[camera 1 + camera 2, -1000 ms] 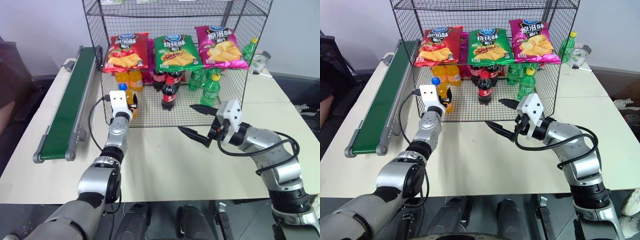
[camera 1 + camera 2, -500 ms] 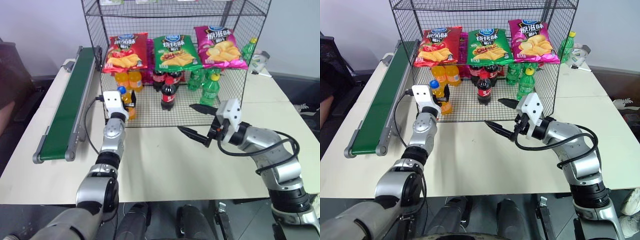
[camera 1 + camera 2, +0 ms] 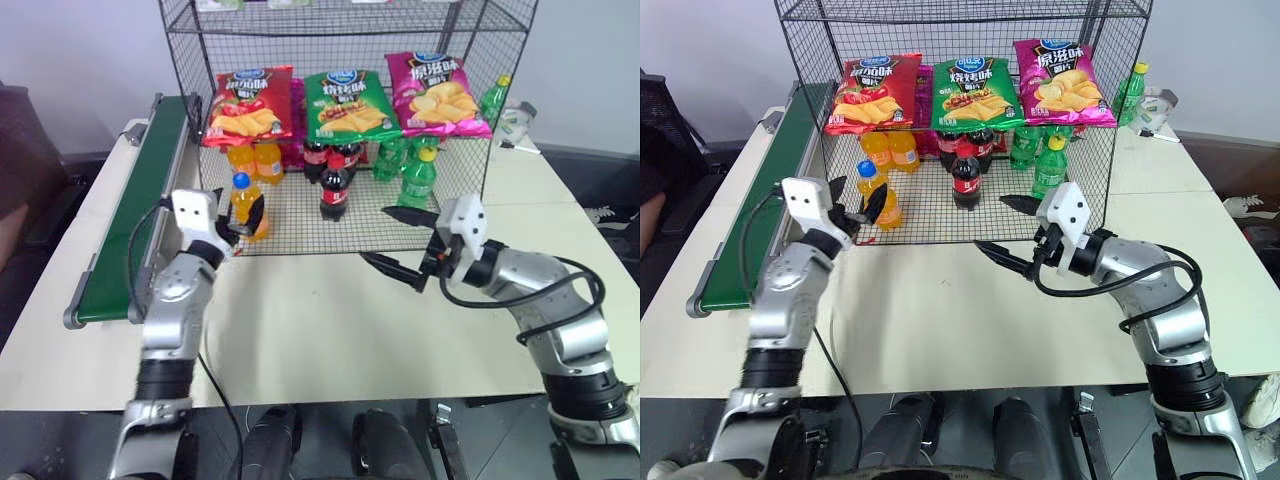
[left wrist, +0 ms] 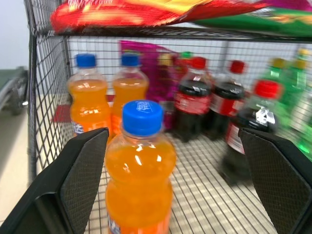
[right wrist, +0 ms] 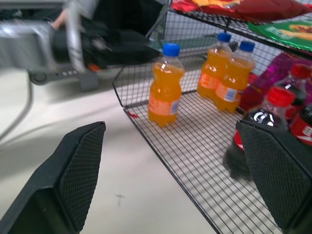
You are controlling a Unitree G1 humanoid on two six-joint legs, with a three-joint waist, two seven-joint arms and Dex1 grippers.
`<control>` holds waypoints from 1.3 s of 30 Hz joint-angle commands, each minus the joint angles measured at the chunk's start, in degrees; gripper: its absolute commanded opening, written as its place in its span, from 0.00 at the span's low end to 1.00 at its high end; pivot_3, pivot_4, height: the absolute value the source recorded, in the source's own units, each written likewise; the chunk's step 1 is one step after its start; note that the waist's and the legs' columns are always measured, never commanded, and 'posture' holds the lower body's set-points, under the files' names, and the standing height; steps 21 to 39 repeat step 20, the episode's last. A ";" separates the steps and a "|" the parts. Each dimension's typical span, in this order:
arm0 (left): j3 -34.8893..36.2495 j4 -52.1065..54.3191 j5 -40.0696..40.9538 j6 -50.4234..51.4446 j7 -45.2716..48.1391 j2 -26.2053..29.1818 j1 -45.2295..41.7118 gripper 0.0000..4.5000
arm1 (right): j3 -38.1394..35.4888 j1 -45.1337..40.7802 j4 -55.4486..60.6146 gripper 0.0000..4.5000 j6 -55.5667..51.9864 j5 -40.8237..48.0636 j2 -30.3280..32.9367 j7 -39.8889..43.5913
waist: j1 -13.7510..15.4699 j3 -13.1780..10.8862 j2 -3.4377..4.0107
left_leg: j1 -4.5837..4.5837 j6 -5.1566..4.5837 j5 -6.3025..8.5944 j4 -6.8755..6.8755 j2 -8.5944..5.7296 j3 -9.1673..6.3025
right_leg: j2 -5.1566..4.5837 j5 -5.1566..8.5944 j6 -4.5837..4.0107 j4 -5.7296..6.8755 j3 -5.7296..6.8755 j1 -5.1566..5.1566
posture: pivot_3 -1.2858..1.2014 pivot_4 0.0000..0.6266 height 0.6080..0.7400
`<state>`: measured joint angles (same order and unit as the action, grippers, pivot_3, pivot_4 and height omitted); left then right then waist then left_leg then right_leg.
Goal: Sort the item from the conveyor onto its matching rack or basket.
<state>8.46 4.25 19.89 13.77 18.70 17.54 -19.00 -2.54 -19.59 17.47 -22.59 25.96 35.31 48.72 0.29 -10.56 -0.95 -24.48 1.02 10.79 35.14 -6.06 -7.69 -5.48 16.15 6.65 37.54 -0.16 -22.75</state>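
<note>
The item, an orange soda bottle (image 3: pixel 243 205) with a blue cap, stands upright on the front left corner of the rack's grid floor (image 3: pixel 300 225). My left gripper (image 3: pixel 238 222) is open just in front of it at the rack's edge, pointing at it. In the left wrist view the bottle (image 4: pixel 139 170) rises between the wide-spread fingers (image 4: pixel 83 180) without touching either. My right gripper (image 3: pixel 374 234) hangs open and empty over the table before the rack's right half. The green conveyor (image 3: pixel 140 200) runs along the left with nothing on its belt.
Three chip bags (image 3: pixel 345 100) lie on the rack's middle shelf. Below it stand two more orange bottles (image 3: pixel 255 158), cola bottles (image 3: pixel 334 188) and green bottles (image 3: pixel 420 178). A green bottle (image 3: pixel 492 98) stands behind the rack on the right.
My left gripper has drawn back towards me and to the left, away from the orange bottle, which stays upright on the rack floor. The right arm has kept still.
</note>
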 commanded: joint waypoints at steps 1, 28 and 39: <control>3.80 8.02 2.77 5.56 2.99 5.87 4.49 0.99 | -3.45 -0.28 -0.81 1.00 1.62 0.49 2.22 1.13 | 0.02 0.00 0.01 | 0.00 0.00 0.00 -0.01 0.00 0.00 | -0.02 0.00 0.00 -0.01 -0.01 0.00 | 0.52 0.24 1.00; 14.91 13.64 8.03 10.24 9.02 15.93 16.48 0.99 | -7.93 2.06 -8.50 1.00 4.47 0.26 6.16 4.97 | 0.40 0.00 0.02 | 0.00 -0.02 0.04 -0.06 0.03 0.02 | -0.09 0.11 -0.21 -0.13 -0.10 0.03 | 0.52 0.24 1.00; 14.91 13.64 8.03 10.24 9.02 15.93 16.48 0.99 | -7.93 2.06 -8.50 1.00 4.47 0.26 6.16 4.97 | 0.40 0.00 0.02 | 0.00 -0.02 0.04 -0.06 0.03 0.02 | -0.09 0.11 -0.21 -0.13 -0.10 0.03 | 0.52 0.24 1.00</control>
